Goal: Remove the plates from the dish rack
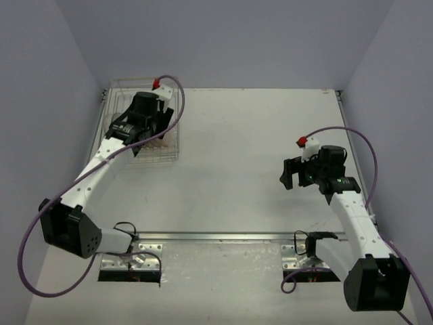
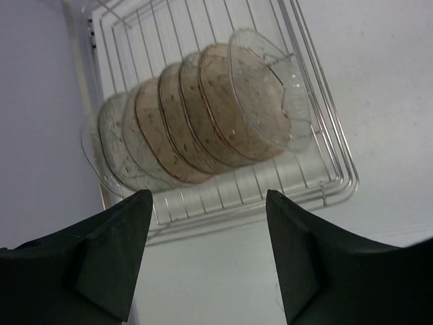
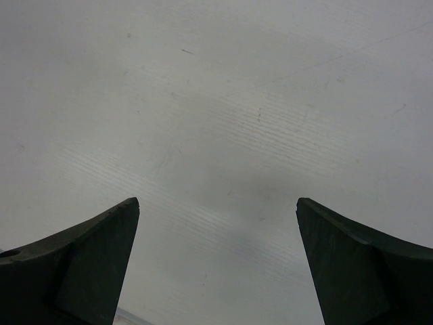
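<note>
Left wrist cam: plates (image 2: 203, 115) standing on edge in the dish rack (image 2: 329, 159), maybe eight.
My left gripper (image 2: 208, 200) hovers above them, spread and empty; right gripper (image 3: 216, 203) gapes wide over the table (image 3: 216, 95).

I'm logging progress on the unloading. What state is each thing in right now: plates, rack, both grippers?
plates: standing on edge in a leaning row in the rack, none held.
dish rack: loaded, flat on the table.
left gripper: open, empty, above the rack.
right gripper: open wide, empty, over bare table.
</note>
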